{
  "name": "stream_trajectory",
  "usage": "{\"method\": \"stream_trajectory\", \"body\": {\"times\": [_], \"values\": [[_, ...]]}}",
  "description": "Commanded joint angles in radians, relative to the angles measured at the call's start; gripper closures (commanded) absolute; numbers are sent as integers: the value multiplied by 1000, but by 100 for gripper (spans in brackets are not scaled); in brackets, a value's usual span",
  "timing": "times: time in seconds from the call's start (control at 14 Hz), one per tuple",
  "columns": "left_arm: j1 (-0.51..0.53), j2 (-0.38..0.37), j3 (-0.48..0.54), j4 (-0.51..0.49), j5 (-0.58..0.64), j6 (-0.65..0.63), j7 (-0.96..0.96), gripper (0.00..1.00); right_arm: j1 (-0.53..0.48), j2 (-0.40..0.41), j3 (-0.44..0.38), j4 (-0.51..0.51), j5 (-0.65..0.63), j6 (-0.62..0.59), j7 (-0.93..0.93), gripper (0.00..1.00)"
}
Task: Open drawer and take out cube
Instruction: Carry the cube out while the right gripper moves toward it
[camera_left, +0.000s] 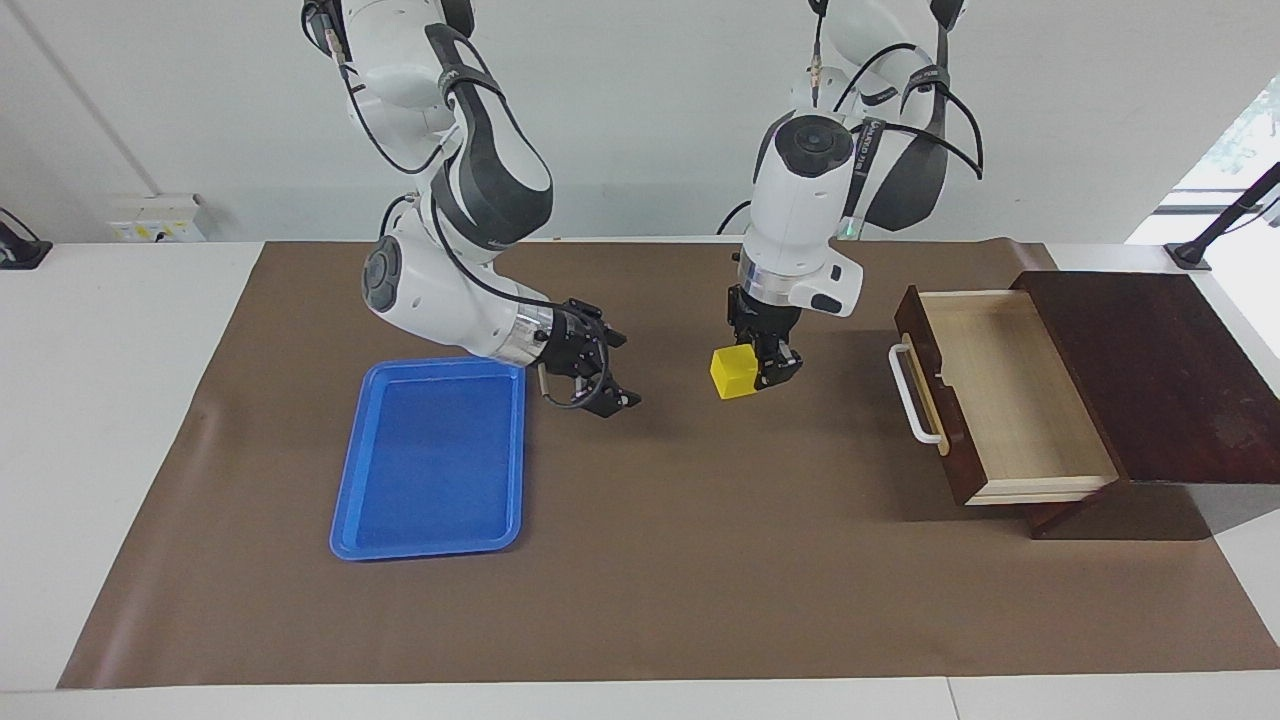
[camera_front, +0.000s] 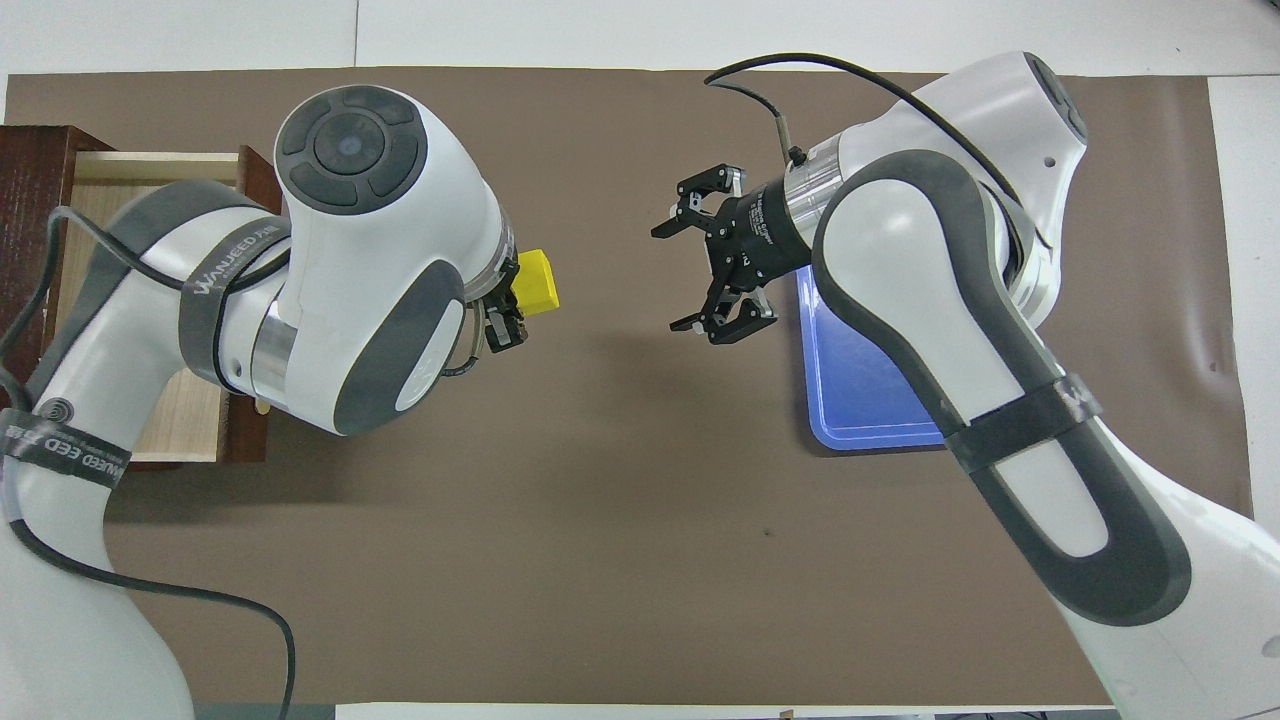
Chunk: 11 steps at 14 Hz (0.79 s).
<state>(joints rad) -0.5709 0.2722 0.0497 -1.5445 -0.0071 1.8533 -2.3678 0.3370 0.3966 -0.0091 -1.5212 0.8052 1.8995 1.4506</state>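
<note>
A: Look at the room first — plain pale wall at the robots' end, a white surface (camera_left: 120, 420), and a big brown mat (camera_left: 700, 580) spread over most of it.

B: And the action's up in the air! The left gripper (camera_left: 762, 365) pinches the yellow cube (camera_left: 733, 372) tight, hanging over bare mat between the drawer and the tray.

A: The drawer (camera_left: 1000, 400) sits pulled out of its dark wooden box (camera_left: 1150, 370) at the left arm's end, pale interior showing, white bar handle (camera_left: 912, 395) facing the middle of the mat.

B: Here's the right gripper (camera_left: 610, 370), fingers spread wide, holding nothing, over the mat just beside the blue tray (camera_left: 430, 460) and pointing toward the cube.

A: The tray lies flat at the right arm's end of the mat, well apart from the drawer.

B: Seen from overhead, the cube (camera_front: 535, 283) peeks out from under the left arm's wrist, facing those open right fingers (camera_front: 690, 215).

A: A white wall box (camera_left: 155, 218) sits at the wall, at the right arm's end.
</note>
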Motion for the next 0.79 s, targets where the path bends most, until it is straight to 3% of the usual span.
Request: {"method": "stream_trajectory", "body": {"times": [0.0, 0.5, 0.72], "values": [[-12, -7, 5, -14, 10, 15, -4, 100, 40, 19, -6, 42, -3, 12, -15, 0], [-32, -14, 4, -23, 10, 18, 4, 100, 88, 128, -8, 229, -55, -2, 96, 1], [-33, -14, 4, -23, 9, 18, 4, 100, 89, 145, -6, 242, -58, 6, 105, 1]]}}
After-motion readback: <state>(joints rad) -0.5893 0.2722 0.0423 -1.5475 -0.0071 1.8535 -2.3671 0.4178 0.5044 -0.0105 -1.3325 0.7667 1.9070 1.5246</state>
